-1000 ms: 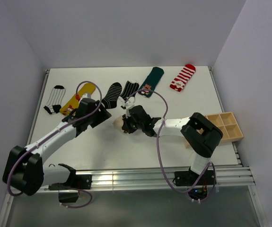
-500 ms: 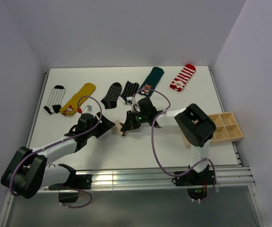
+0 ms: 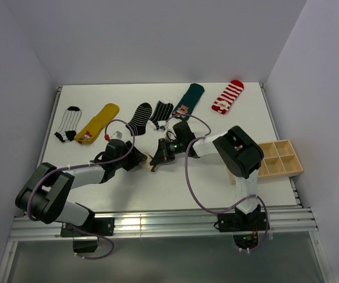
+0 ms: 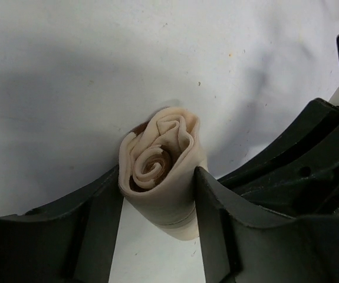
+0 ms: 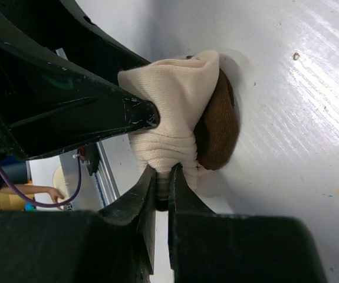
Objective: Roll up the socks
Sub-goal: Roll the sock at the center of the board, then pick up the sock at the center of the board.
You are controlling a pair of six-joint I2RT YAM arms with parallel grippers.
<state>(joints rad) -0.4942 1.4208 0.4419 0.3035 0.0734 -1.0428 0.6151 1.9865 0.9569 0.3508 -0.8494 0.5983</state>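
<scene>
A cream sock with a brown toe is rolled into a tight bundle (image 3: 151, 160) near the table's middle. My left gripper (image 3: 141, 159) is closing around the roll from the left. In the left wrist view the spiral end of the roll (image 4: 163, 147) sits between my two fingers (image 4: 213, 218), with the gripper (image 4: 157, 177) round it. My right gripper (image 3: 158, 157) comes from the right. In the right wrist view it (image 5: 162, 172) is shut, pinching the cream outer fabric of the roll (image 5: 175, 100).
Several loose socks lie along the back: black-and-white striped (image 3: 69, 122), yellow (image 3: 98, 121), black with white lines (image 3: 140, 117), another black striped one (image 3: 161, 110), dark green (image 3: 188, 99), red-and-white (image 3: 227, 96). A wooden compartment tray (image 3: 278, 158) stands at the right edge.
My left arm has drawn back and lowered, and its gripper is now closing around the roll low on the table. My right gripper has turned and pinched the roll's outer fabric.
</scene>
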